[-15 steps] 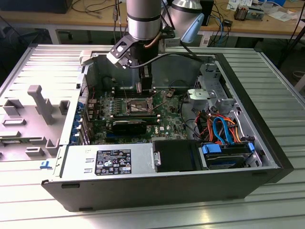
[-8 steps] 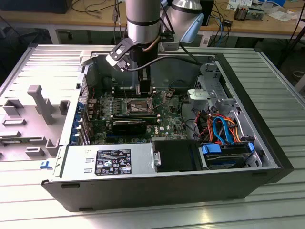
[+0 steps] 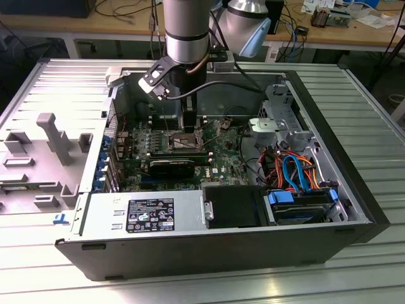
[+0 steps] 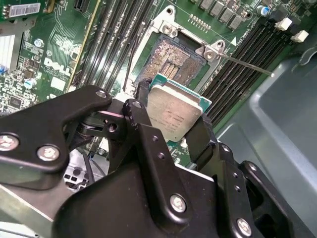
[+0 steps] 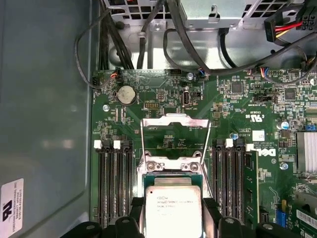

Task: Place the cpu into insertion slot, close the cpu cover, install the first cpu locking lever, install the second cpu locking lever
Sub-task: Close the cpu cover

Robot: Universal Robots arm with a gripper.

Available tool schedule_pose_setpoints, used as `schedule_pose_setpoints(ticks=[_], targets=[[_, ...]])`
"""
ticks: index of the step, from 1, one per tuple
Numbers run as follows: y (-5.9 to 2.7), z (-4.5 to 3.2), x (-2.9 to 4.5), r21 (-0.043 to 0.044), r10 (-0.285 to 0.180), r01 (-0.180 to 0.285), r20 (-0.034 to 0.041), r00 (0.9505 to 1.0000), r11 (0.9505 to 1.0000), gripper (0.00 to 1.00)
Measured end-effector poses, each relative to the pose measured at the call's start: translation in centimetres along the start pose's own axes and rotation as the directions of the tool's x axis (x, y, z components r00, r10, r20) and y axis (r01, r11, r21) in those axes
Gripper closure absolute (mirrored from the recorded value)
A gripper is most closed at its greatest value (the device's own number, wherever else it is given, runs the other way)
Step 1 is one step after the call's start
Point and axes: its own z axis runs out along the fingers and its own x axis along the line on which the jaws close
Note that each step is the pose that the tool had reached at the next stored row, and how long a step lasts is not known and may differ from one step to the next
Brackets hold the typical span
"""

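Observation:
My gripper point(image 4: 174, 124) is shut on the cpu point(image 4: 173, 111), a flat square chip with a silver-grey top, held by two opposite edges between black fingers point(image 4: 140, 106). The chip hangs just above the insertion slot point(image 4: 176, 57), whose gold contact field lies bare inside its silver rim. In the first wrist view the cpu point(image 5: 173, 210) sits between the fingers point(image 5: 135, 207), and the cpu cover point(image 5: 173, 120) stands raised beyond the socket. A thin locking lever point(image 4: 245, 64) juts out free from the socket corner. In the exterior view the gripper point(image 3: 188, 130) reaches down into the open computer case over the motherboard.
Long black memory slots point(image 5: 114, 183) flank the socket on both sides. Case walls point(image 3: 101, 145) enclose the board. A power supply point(image 3: 149, 212) and a drive cage with orange and blue cables point(image 3: 294, 171) fill the case's near side. Black cables point(image 5: 148, 44) run behind the cover.

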Motion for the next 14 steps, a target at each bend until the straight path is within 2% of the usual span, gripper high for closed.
schedule_pose_setpoints(ticks=[14], targets=[[-0.04,0.37,-0.01,0.0,0.0,0.0,0.0001,1.0,1.0,0.45]])
